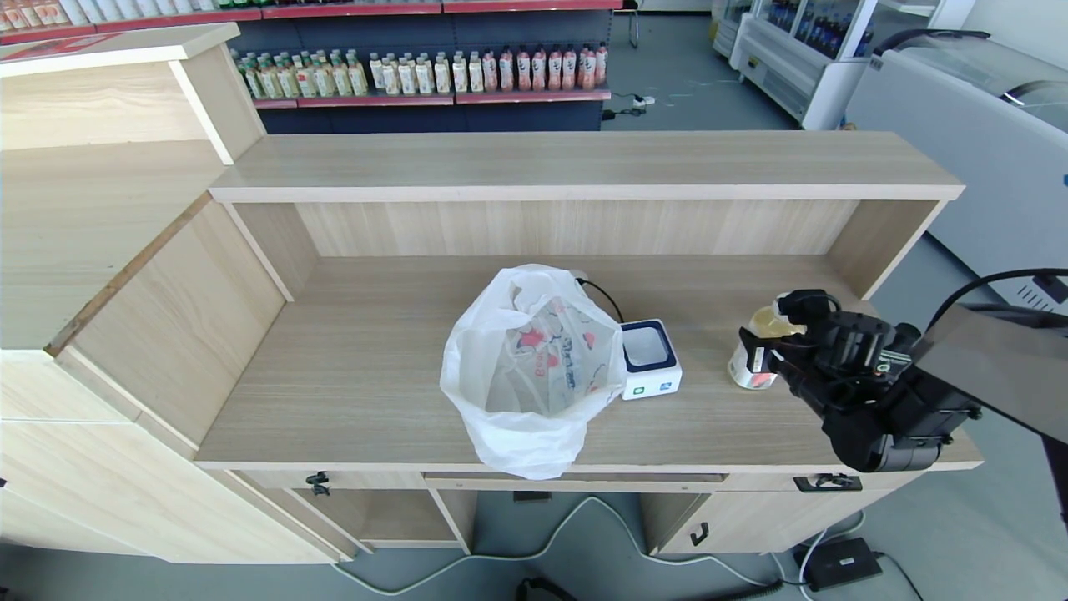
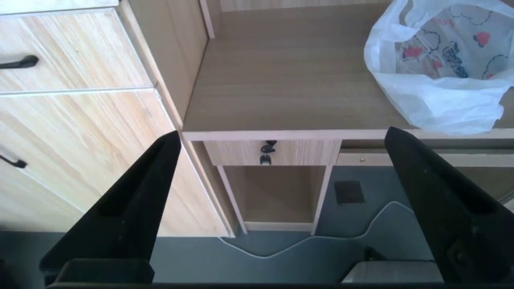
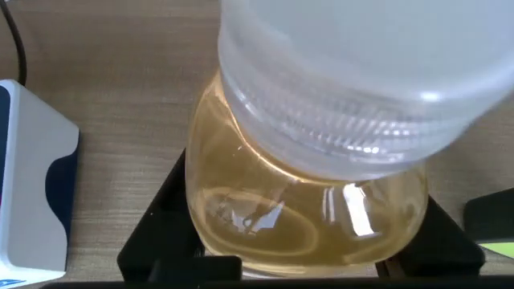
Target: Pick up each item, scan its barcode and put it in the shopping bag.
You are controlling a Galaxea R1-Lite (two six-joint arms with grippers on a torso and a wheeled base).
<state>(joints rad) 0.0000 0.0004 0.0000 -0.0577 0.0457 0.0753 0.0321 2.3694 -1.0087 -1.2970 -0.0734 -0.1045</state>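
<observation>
**Pincer state.** The right pincer is clamped on the bottle, with one finger against each side of the body. The bottle holds a yellowish liquid and has a white cap. It sits at or just above the counter; whether it touches the surface cannot be determined. The left pincer has its fingers wide apart and holds nothing. It sits high, in front of the counter edge.

**Layout from the right pincer.** The scanner lies near, toward the robot's left. The shopping bag stands just beyond the scanner, mouth open upward.

**Hazards (assessed).**
- Slip: the body is smooth and round. Tilting it shifts the liquid, so the bottle may rotate or drop out of the grip.
- Failed read: one finger lies across part of the label and may mask the barcode.
- Collision: a low carry may strike the scanner or snag its cable.
- Bag collapse: the film is thin and unsupported. Releasing against the rim may fold the mouth shut.
</observation>
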